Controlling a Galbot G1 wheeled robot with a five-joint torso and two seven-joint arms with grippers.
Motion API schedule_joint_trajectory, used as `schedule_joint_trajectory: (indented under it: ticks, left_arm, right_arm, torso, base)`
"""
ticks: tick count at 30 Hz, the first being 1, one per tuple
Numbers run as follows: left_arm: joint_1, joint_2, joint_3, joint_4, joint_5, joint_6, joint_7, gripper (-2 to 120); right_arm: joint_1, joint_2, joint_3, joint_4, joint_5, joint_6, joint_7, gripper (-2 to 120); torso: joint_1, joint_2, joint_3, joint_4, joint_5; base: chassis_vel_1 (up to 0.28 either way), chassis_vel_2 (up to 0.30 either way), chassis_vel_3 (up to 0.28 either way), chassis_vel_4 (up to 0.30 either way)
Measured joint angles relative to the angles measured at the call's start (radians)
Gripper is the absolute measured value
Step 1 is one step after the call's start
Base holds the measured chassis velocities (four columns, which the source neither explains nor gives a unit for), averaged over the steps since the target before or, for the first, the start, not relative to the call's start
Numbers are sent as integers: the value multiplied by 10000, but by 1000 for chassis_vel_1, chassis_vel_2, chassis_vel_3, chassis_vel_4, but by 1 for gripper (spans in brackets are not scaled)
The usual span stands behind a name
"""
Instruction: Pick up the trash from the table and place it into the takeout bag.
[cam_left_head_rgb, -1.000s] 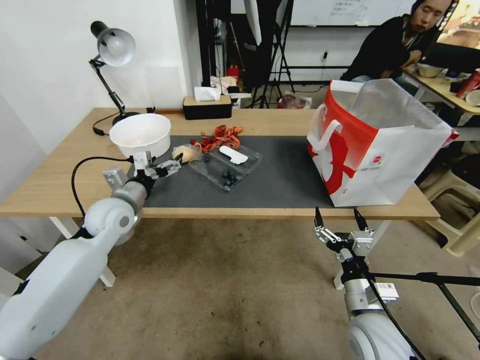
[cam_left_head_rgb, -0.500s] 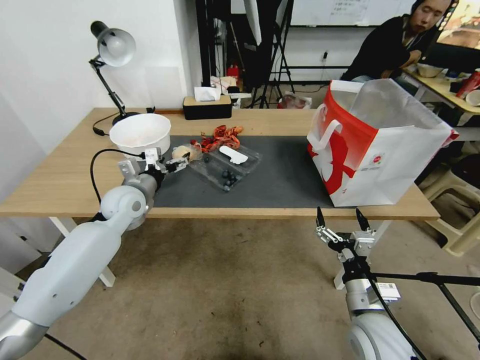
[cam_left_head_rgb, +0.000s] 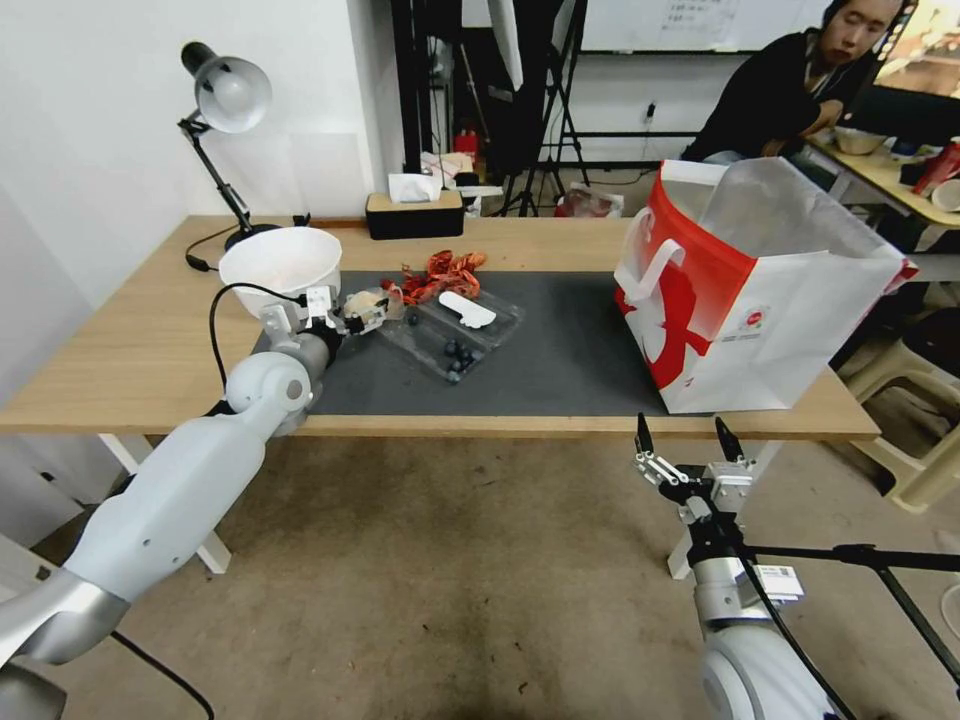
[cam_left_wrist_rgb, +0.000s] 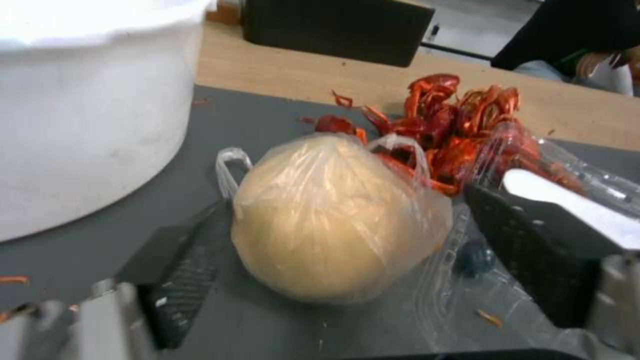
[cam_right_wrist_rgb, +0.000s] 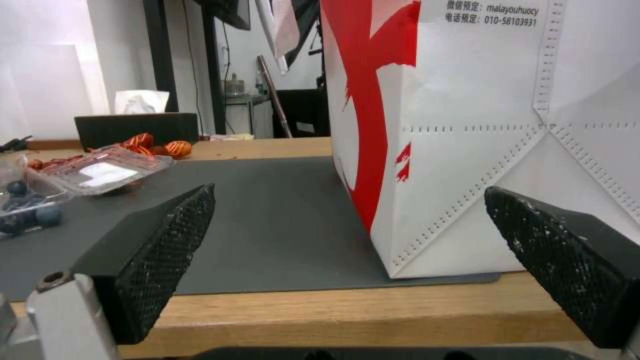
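Observation:
A plastic-wrapped tan bun (cam_left_head_rgb: 362, 303) lies on the dark mat (cam_left_head_rgb: 560, 370) of the light-wood table (cam_left_head_rgb: 130, 350), beside the large white bowl (cam_left_head_rgb: 280, 265). My left gripper (cam_left_head_rgb: 352, 312) is open and straddles the bun (cam_left_wrist_rgb: 327, 220), one finger (cam_left_wrist_rgb: 183, 272) against the wrap, the other finger (cam_left_wrist_rgb: 527, 255) a little apart. Crumpled red trash (cam_left_head_rgb: 440, 275) sits just behind the bun (cam_left_wrist_rgb: 453, 120). The red-and-white takeout bag (cam_left_head_rgb: 760, 290) stands open at the mat's right end. My right gripper (cam_left_head_rgb: 680, 430) hangs open in front of the table's front edge, facing the bag (cam_right_wrist_rgb: 480, 125).
A clear plastic tray (cam_left_head_rgb: 450, 335) holding dark berries and a white spoon lies right of the bun. A desk lamp (cam_left_head_rgb: 225, 95) and a black tissue box (cam_left_head_rgb: 413, 212) stand at the back. Bare mat lies between tray and bag.
My left arm has reached forward over the table, bringing its open gripper from in front of the white bowl to around the bun. The right arm has stayed put.

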Motion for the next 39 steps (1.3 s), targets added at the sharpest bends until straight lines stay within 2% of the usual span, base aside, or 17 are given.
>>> schedule_joint_trajectory:
  ticks: [2, 3, 6, 7, 8, 10, 11, 13, 17, 18, 20, 30, 39]
  left_arm:
    - [-44, -23, 90, 70, -2, 8, 19, 78]
    - [-44, -23, 90, 70, -2, 8, 19, 78]
    - [-122, -65, 198, 196, 6, 34, 48, 66]
    - [-122, -65, 198, 196, 6, 34, 48, 66]
    - [-155, -79, 233, 247, 20, 35, 76, 59]
    - [-300, -93, 376, 398, 99, 50, 118, 37]
    - [-300, -93, 376, 398, 99, 50, 118, 37]
    - [-399, -92, 459, 507, 157, 72, 167, 25]
    - [-450, -93, 501, 587, 208, 78, 244, 17]
    - [-478, -93, 538, 651, 288, 70, 326, 8]
    - [-489, -90, 575, 685, 355, 43, 426, 0]
    - [-498, -32, 611, 786, 772, -443, 939, 0]
    - [-713, 187, 569, 703, 1406, -1178, 1539, 0]
  right_arm:
    - [17, 2, 1, -7, 0, 2, 2, 100]
    - [17, 2, 1, -7, 0, 2, 2, 100]
    - [28, 3, 1, -29, 0, 5, 8, 100]
    - [28, 3, 1, -29, 0, 5, 8, 100]
    - [28, 6, 2, -36, -1, 9, 10, 100]
    - [5, 19, 5, -70, -1, 49, 11, 100]
    - [5, 19, 5, -70, -1, 49, 11, 100]
    - [5, 19, 12, -86, -1, 57, 14, 100]
    - [9, 16, 15, -97, -1, 60, 17, 100]
    - [13, 14, 16, -105, -1, 60, 20, 100]
    - [28, 13, 17, -127, -2, 63, 23, 100]
    - [104, 12, 17, -167, -2, 69, 30, 100]
    - [127, 33, 11, -191, -18, 60, 36, 100]
  torso:
    - [-1, 0, 0, 0, -1]
    - [-1, 0, 0, 0, -1]
    - [0, 0, 0, 0, -1]
    - [0, 0, 0, 0, -1]
    - [0, 0, 0, 0, -1]
    - [0, 0, 0, 0, -1]
    - [0, 0, 0, 0, -1]
    - [0, 0, 0, 0, -1]
    - [0, 1, 0, 0, 0]
    - [0, 0, 0, 0, 0]
    - [0, 0, 0, 0, -1]
    - [0, 0, 0, 0, -2]
    - [0, 0, 0, 0, -1]
  base:
    - [0, 0, 0, 0]
    - [0, 0, 0, 0]
    - [0, 0, 0, 0]
    - [0, 0, 0, 0]
    - [0, 0, 0, 0]
    - [0, 0, 0, 0]
    - [0, 0, 0, 0]
    - [0, 0, 0, 0]
    - [0, 0, 0, 0]
    - [0, 0, 0, 0]
    - [0, 0, 0, 0]
    - [0, 0, 0, 0]
    - [0, 0, 0, 0]
